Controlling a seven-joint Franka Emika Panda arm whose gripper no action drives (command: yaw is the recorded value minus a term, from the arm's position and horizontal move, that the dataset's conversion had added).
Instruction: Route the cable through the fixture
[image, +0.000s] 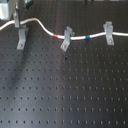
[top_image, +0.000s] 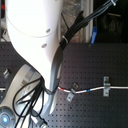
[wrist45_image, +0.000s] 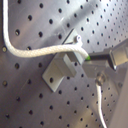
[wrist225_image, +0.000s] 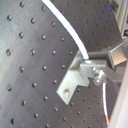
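The cable (image: 75, 36) runs across the far part of the black perforated counter (image: 65, 90), from the first exterior view's left edge to its right edge. It rises in a hump near the left clip, dips toward the middle clip, then carries on to the right. A short red band (image: 56, 36) sits just left of the middle clip and a blue band (image: 88, 36) lies between the middle and right clips.

Three grey clips stand in a row. The left one, the fixture (image: 21, 38), has the cable passing over its forked top, and the gripper (image: 16, 20) comes down right there, its dark tip touching the cable at the fork. The middle clip (image: 65, 40) leans, with the cable crossing its top. The right clip (image: 108, 33) stands upright and the cable passes through it.

In the first wrist view the cable (wrist45_image: 35, 51) curves in and runs between the gripper's fingers above the fixture (wrist45_image: 62, 70), then drops away as a thin line past a metal finger (wrist45_image: 117, 56). The second wrist view shows much the same: cable (wrist225_image: 67, 27) going in between the fingers, above the fixture (wrist225_image: 75, 80).

Whether the jaws are pinching the cable or standing spread, I cannot tell.

In the second exterior view the white arm (top_image: 35, 45) hides the left clip; the cable (top_image: 92, 90) shows to its right.
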